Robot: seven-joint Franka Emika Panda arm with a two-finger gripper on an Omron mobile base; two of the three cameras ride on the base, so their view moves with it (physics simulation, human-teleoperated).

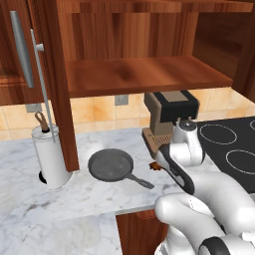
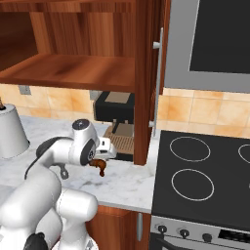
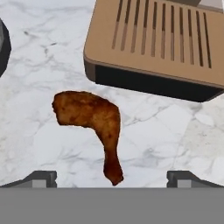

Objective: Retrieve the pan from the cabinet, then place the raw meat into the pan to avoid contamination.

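The raw meat (image 3: 93, 127), a reddish-brown drumstick with a rough, mottled skin, lies flat on the veined white marble bench (image 3: 39, 65), just beside the tan slotted tray of the coffee machine (image 3: 157, 39). Its thick end lies toward the pan, and its long axis bends down to a thin tip. The tool (image 3: 112, 178) hangs over it, tips spread wide on either side, touching nothing. The pan (image 1: 110, 165), round, shallow and dark grey, sits on the bench beyond the meat from the machine, handle pointing toward the meat. Above, the reddish-brown wooden cabinet (image 1: 144, 69) stands open; the arm hides part of the meat in the left base view.
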